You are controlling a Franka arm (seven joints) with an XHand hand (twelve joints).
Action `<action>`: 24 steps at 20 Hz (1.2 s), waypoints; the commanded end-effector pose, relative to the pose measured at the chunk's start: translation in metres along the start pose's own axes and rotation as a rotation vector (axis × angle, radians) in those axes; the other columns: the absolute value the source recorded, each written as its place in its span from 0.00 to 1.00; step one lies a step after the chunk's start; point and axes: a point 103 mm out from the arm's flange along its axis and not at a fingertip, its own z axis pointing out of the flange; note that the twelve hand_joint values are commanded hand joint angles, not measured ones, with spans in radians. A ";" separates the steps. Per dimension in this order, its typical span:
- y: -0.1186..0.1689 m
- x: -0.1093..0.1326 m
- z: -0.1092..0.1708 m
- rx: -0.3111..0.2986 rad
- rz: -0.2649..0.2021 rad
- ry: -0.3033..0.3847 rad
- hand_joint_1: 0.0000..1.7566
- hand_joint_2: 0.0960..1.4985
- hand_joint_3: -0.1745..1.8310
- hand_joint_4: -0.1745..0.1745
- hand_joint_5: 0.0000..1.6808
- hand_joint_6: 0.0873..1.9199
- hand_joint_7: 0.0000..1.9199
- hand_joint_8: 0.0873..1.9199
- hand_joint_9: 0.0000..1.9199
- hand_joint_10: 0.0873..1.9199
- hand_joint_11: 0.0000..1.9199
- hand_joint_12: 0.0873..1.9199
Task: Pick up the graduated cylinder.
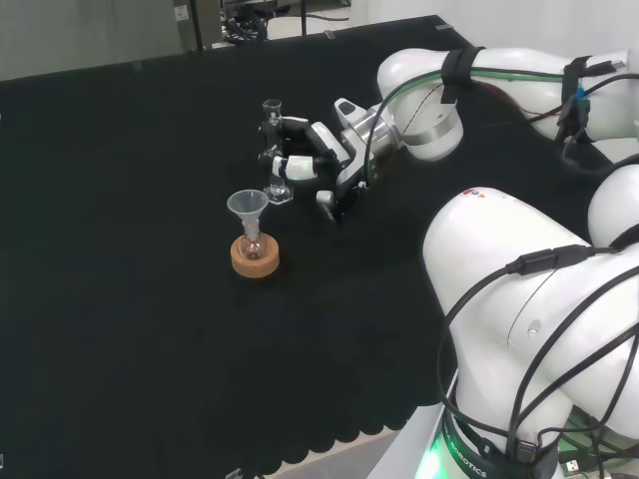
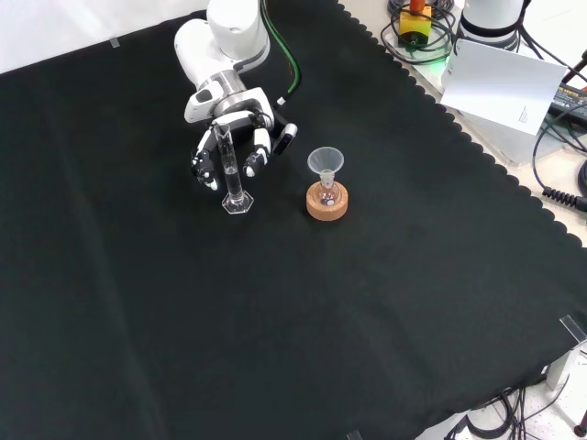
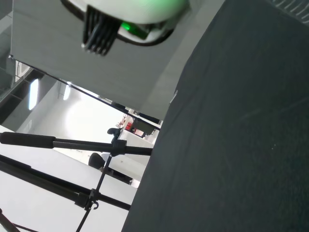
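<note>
The graduated cylinder point(image 1: 273, 150) point(image 2: 229, 165), clear glass with a hexagonal foot, stands upright on the black cloth point(image 1: 120, 299). The hand point(image 1: 318, 155) point(image 2: 229, 124) is right behind it at mid height. Its fingers point(image 2: 255, 158) reach past the tube on both sides, slightly bent, while the thumb point(image 1: 327, 202) sticks out away from the glass. In the front view the foot point(image 2: 237, 204) rests flat on the cloth.
A small flask with a clear funnel point(image 1: 247, 205) point(image 2: 325, 161) sits on a cork ring point(image 1: 255, 256) point(image 2: 327, 205) close beside the cylinder. The arm's white links point(image 1: 529, 299) are at the head view's right. The wrist view shows cloth point(image 3: 241, 145) and a tripod point(image 3: 96, 145).
</note>
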 end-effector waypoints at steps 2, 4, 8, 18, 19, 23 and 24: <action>-0.001 0.003 -0.001 -0.013 -0.008 -0.004 0.60 0.39 0.37 0.51 0.40 0.26 0.38 0.26 0.51 0.17 0.30 0.63; -0.001 0.005 -0.002 -0.019 -0.011 -0.004 0.60 0.39 0.37 0.53 0.42 0.27 0.40 0.26 0.52 0.17 0.30 0.62; -0.003 0.007 -0.005 -0.020 -0.014 0.007 0.61 0.39 0.38 0.62 0.50 0.25 0.44 0.24 0.56 0.15 0.33 0.62; 0.000 0.006 -0.005 -0.003 -0.010 -0.007 0.63 0.39 0.39 0.69 0.55 0.23 0.48 0.22 0.60 0.12 0.36 0.61; 0.000 0.006 -0.005 -0.001 -0.009 -0.008 0.63 0.39 0.39 0.68 0.55 0.23 0.48 0.22 0.60 0.12 0.36 0.61; 0.000 0.006 -0.006 0.010 -0.009 -0.017 0.64 0.39 0.39 0.67 0.54 0.23 0.47 0.21 0.59 0.11 0.36 0.60; 0.000 0.006 -0.006 0.008 -0.009 -0.023 0.64 0.39 0.39 0.66 0.54 0.23 0.46 0.21 0.59 0.11 0.37 0.60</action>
